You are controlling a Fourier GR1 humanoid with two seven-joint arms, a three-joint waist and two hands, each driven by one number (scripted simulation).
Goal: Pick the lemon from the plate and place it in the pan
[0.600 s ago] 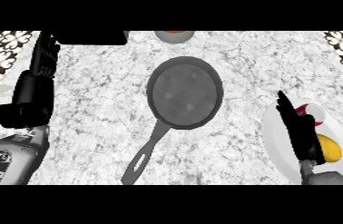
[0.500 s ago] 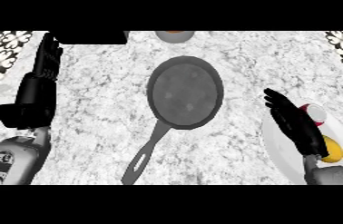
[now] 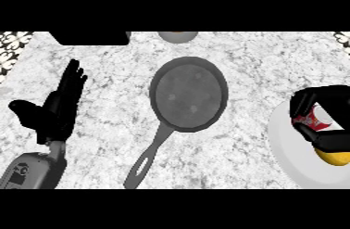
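Observation:
A dark grey pan (image 3: 188, 93) lies mid-counter, its handle (image 3: 147, 158) pointing to the near left. At the right edge sits a white plate (image 3: 290, 149). On it rests the yellow lemon (image 3: 335, 158), of which only the near part shows. My right hand (image 3: 321, 119) is over the plate, fingers curled down, and it covers the lemon's far side. My left hand (image 3: 58, 105) is open at the left with straight fingers pointing away, well apart from the pan.
A black block (image 3: 89, 37) and a small round grey dish (image 3: 178, 35) stand at the counter's far edge. Bare marble lies between the pan and the plate. The counter's patterned border shows at the far left corner.
My right hand's fingers, straight before, have curled down over the red object on the plate. The left hand has shifted right, further onto the counter, still open.

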